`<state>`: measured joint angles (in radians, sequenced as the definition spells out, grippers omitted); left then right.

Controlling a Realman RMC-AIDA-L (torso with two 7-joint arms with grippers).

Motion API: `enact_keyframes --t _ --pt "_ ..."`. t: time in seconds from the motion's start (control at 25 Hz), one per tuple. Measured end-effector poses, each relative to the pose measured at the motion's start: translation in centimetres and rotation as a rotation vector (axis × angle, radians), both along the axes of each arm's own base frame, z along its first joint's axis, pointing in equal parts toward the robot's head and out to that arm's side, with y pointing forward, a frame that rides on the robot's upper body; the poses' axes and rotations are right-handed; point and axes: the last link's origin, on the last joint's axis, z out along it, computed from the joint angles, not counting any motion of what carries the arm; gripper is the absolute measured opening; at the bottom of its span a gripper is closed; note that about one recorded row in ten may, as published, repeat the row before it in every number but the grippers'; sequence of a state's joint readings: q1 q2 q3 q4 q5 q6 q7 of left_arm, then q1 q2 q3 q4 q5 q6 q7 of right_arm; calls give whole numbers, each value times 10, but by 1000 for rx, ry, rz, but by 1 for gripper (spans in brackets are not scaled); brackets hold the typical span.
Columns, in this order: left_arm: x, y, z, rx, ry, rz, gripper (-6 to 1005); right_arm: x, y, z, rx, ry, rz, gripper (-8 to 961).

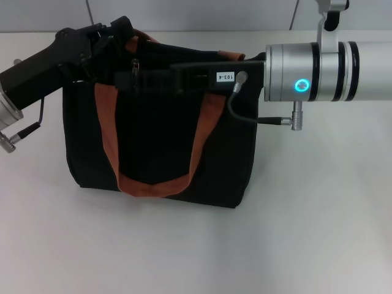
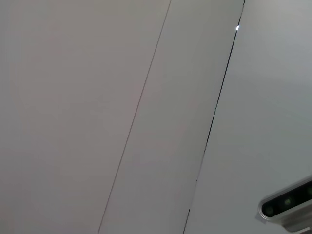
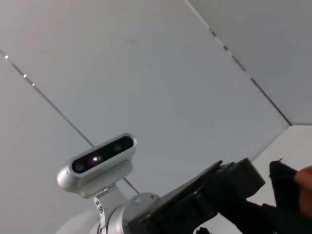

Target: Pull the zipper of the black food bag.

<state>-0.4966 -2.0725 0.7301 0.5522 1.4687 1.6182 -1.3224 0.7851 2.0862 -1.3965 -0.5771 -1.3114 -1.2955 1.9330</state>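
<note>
The white bench (image 1: 196, 245) carried the black food bag (image 1: 153, 153), which stood upright near the middle of the head view with its broad face toward the camera. One rust-orange handle strap (image 1: 153, 184) hung down the front of the bag in a deep loop, and part of a second strap (image 1: 144, 41) showed at the top edge behind.

The right arm (image 1: 331, 64), a silver tube with a lit ring, reached in from the right at the level of the bag's top. Its black claw (image 1: 131, 79) lay flat along the upper front of the bag, with a small white label on its body. Whether this claw was wide or narrow I could not tell, since black lay on black.

The left arm (image 1: 37, 79) came in from the left, and its claw (image 1: 116, 30) sat at the bag's upper left corner, against the top edge. It was closed.

The zipper (image 1: 136, 65), a small silver pull, showed near the top edge, just beside the tip of the right claw.

In the right wrist view the left arm's wrist camera (image 3: 97, 163) stood against pale wall panels, with a corner of the bag (image 3: 287, 185) beside it. The left wrist view showed wall panels (image 2: 122, 117) and the other arm's wrist camera
</note>
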Motion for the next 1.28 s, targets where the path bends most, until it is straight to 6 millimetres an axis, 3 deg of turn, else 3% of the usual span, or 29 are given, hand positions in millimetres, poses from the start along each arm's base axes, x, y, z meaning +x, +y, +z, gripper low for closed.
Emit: enact_keyframes --t 0.32,0.84,1.04,1.28 --pt "3 -2 0 -4 -17 -17 23 10 1 1 14 2 -45 708" --pt "5 -4 0 -13 -27 -34 23 7 2 -2 10 -6 -48 679" --pt "6 -6 0 -18 -34 -46 24 5 3 -2 11 -8 -46 481" --pt "7 -6 0 -18 -35 -48 24 5 3 -2 11 -8 -49 354"
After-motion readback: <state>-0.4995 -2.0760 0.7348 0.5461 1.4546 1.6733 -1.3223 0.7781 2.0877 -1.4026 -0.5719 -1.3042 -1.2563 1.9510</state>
